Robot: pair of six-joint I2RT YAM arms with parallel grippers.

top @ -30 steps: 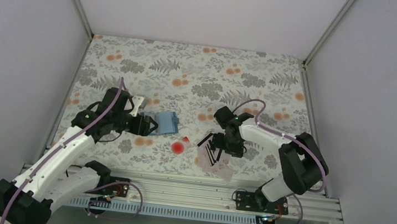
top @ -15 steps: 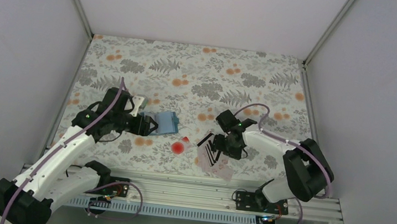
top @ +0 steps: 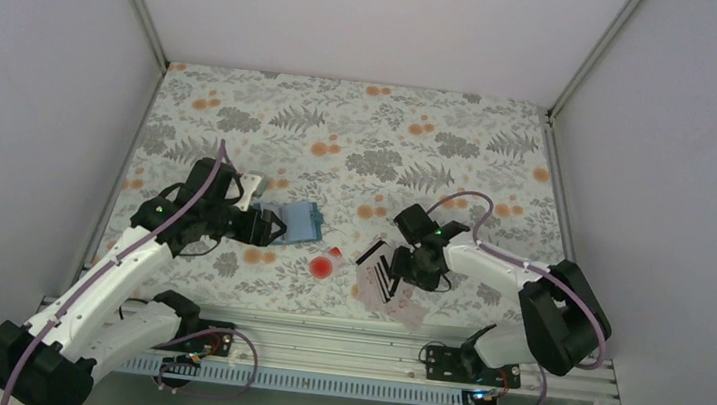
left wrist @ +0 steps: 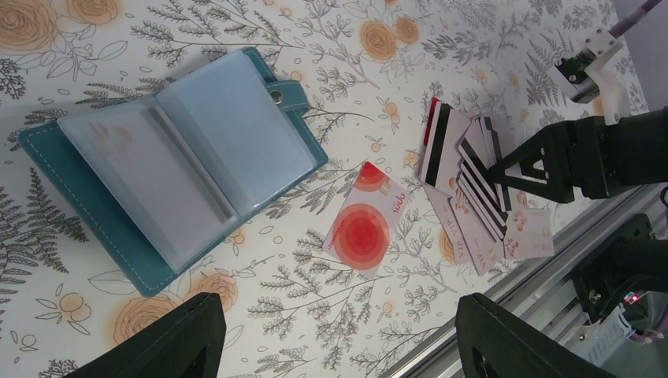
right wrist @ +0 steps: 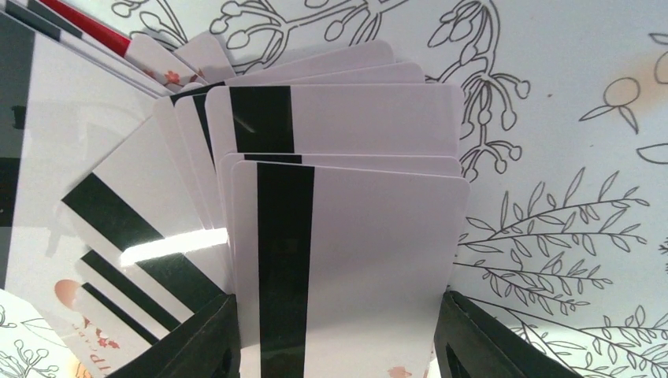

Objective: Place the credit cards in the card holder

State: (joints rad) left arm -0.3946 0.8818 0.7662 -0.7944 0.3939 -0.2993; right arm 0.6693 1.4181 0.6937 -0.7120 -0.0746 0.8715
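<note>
At the counter's near edge, credit cards [left wrist: 471, 185]: lay fanned, overlapping.
Right end effector [right wrist: 337, 319]: had closed, gripping top card [right wrist: 370, 252].
Left end effector [left wrist: 346, 335]: open, empty.
Risk: overlapped neighbours could have lifted too.

Red-circle card [left wrist: 366, 230], toward the table's near edge: a short red word on its white end, upside down, too blurred to read.
Pale card [right wrist: 79, 331], in the fanned pile: reddish tilted lettering beside an orange spot, not legible.
</note>
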